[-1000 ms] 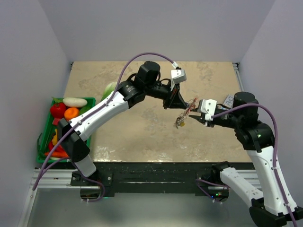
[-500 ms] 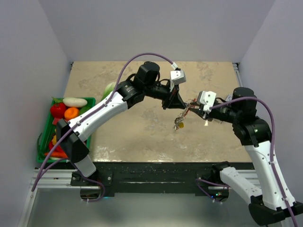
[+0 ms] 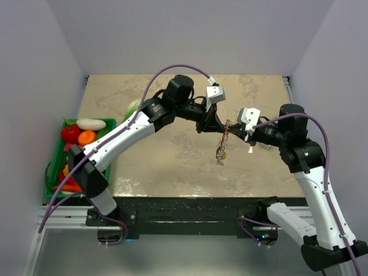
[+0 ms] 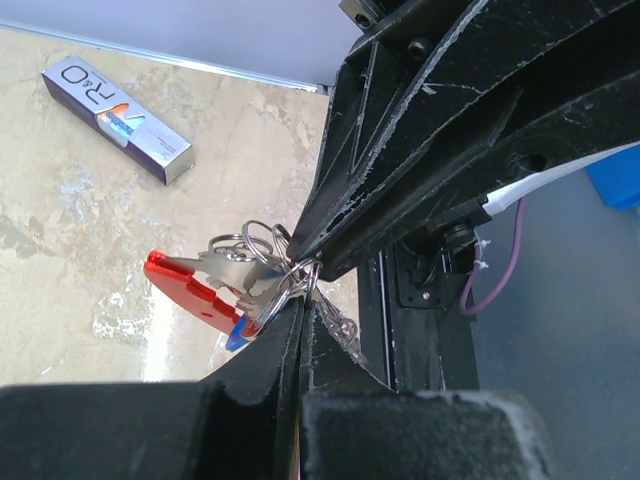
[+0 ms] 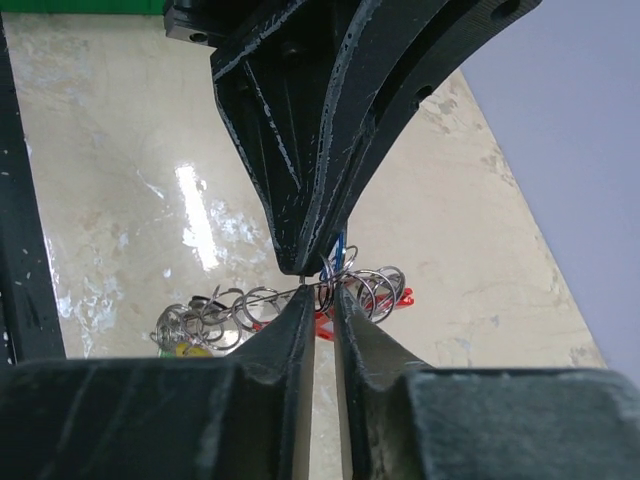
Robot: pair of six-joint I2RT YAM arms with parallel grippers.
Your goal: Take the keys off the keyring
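Keyring (image 4: 256, 246) clamped by left claw (image 4: 303, 287); right wrist shows right claw (image 5: 320, 300) narrow at it.

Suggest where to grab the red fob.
Grip the red fob at its free end, across its flat faces. Come in from the side opposite the left fingers, which clamp the keyring: the fob sticks out clear of the tangled rings there.
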